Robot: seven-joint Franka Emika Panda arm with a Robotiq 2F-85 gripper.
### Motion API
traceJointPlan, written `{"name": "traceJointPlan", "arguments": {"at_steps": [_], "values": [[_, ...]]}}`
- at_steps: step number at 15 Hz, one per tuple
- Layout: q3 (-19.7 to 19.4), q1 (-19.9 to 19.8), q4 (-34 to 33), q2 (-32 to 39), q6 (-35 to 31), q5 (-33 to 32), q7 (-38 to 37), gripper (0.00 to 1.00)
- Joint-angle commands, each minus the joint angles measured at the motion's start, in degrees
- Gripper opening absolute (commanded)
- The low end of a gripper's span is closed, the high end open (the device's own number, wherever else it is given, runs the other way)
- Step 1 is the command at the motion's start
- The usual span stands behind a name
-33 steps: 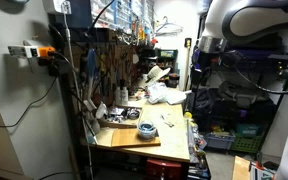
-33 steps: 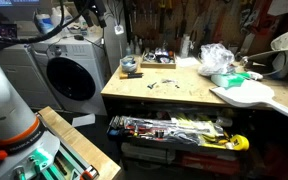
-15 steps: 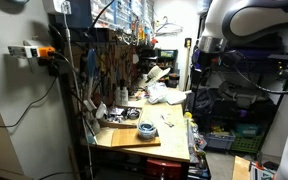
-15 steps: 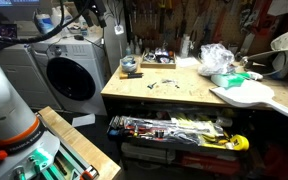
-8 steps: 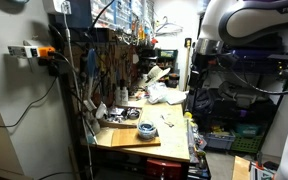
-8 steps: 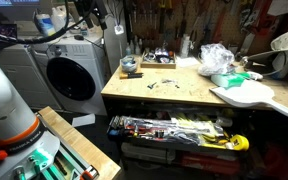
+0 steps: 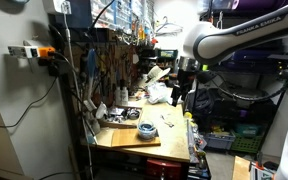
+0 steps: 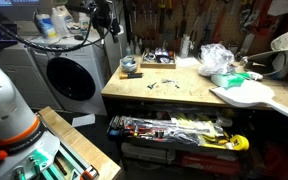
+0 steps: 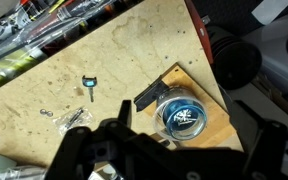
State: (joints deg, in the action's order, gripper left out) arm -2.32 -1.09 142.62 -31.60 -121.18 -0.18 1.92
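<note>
The round blue container (image 9: 187,115) is being recorded in the wrist view near one corner of the wooden workbench (image 9: 104,60), where it is being carried on a flat wooden board (image 9: 216,112). A flat black object (image 9: 154,95) is being seen just beside it on the same board; whether the two are touching cannot be told. In an exterior view the container (image 7: 147,130) is being shown on the near part of the bench top.

The gripper (image 9: 169,160) is being held in the air above the bench, clear of the container and not touching anything. Its fingers (image 9: 76,152) are being kept spread wide apart, with nothing between them. In an exterior view the gripper (image 7: 180,95) is being shown hanging from the arm over the near part of the bench.

Further along the bench top, a small blue-headed part (image 9: 88,86) and a cluster of small metal pieces (image 9: 69,118) are being noted, well apart from the container. A crumpled white plastic bag (image 8: 216,57) is being seen at the back of the bench. An open drawer of tools (image 8: 174,130) is being shown below the bench top, and a washing machine (image 8: 69,75) is standing beside the bench.
</note>
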Motion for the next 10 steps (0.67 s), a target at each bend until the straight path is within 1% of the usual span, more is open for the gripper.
{"name": "traceJointPlan", "arguments": {"at_steps": [1, 4, 5, 6, 7, 8, 10], "values": [[-1.04, -0.54, -1.18, 6.73, -3.94, 0.49, 0.51, 1.00], [-1.66, -1.21, -1.34, 10.94, -7.31, 0.28, 0.71, 1.00], [-2.10, -1.63, -1.19, 12.20, -9.43, 0.07, 1.09, 1.00], [-2.49, -1.79, -1.32, 13.44, -10.78, 0.32, 1.49, 1.00], [-3.51, -1.42, -1.58, 14.74, -11.54, 1.87, 3.44, 1.00], [-1.87, -1.67, -0.48, 11.84, -9.98, 0.30, 0.68, 1.00], [-2.06, -1.82, -0.72, 12.94, -10.31, 0.36, 0.94, 1.00]]}}
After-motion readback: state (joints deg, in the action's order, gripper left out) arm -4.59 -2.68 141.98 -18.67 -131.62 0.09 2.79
